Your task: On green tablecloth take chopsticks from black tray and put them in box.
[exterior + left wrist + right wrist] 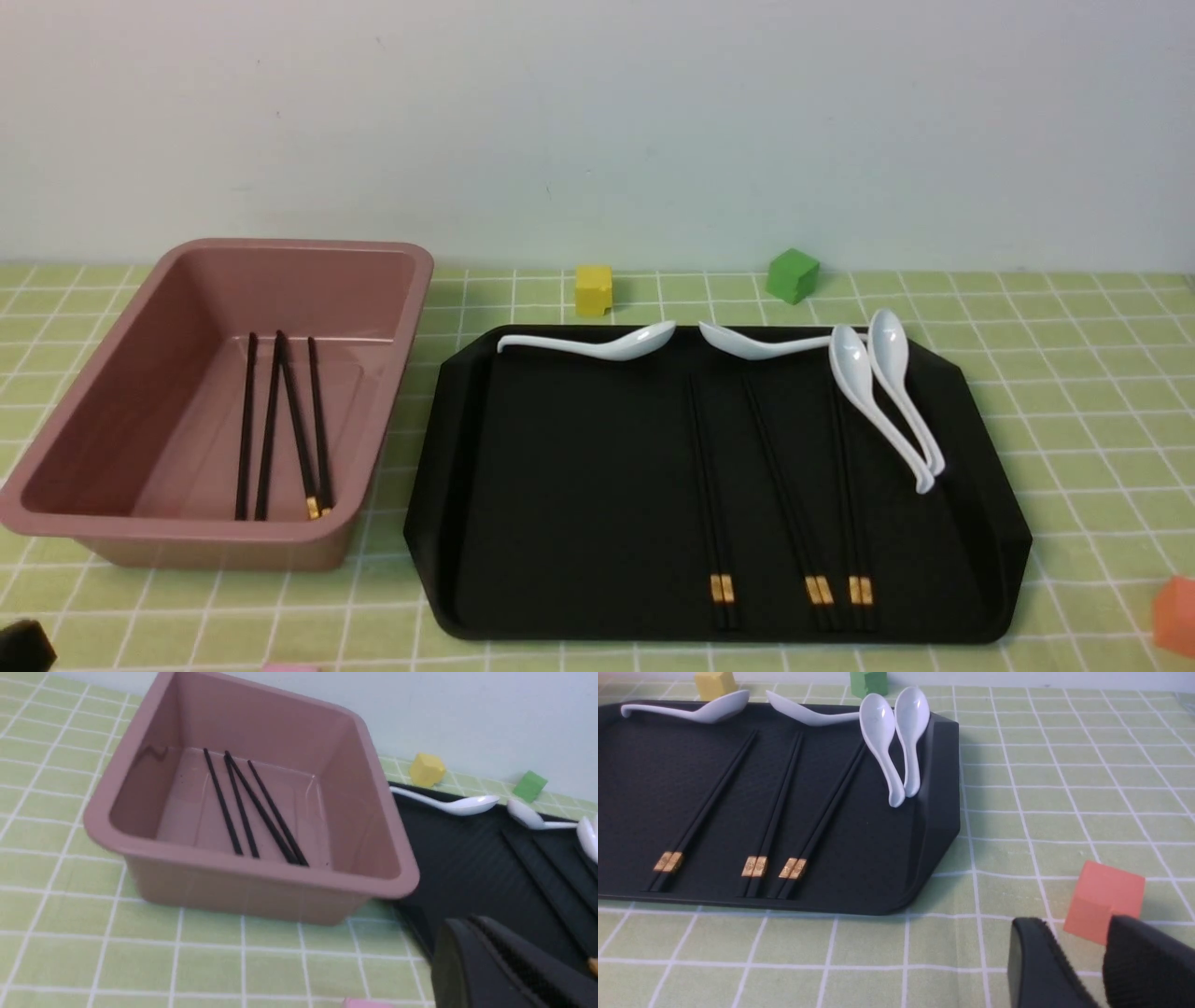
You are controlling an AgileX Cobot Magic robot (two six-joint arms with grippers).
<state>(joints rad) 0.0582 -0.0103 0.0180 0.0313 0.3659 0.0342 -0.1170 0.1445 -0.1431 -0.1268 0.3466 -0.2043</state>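
Ahead, from the front, three pairs of long thin black chopsticks [789, 495] with gold bands lie side by side on the flat matte black tray [560, 485]. Four more sticks rest inside the deep pink-brown plastic box [121, 420] on the checked green tablecloth [1074, 373]. From the left wrist, the left gripper [472, 942] is shut. From the right wrist, the right gripper [1073, 938] is apart and empty.

Four white spoons [851, 359], yellow cube [594, 289], green cube [793, 274], orange cube [1176, 616], pale wall [597, 121]
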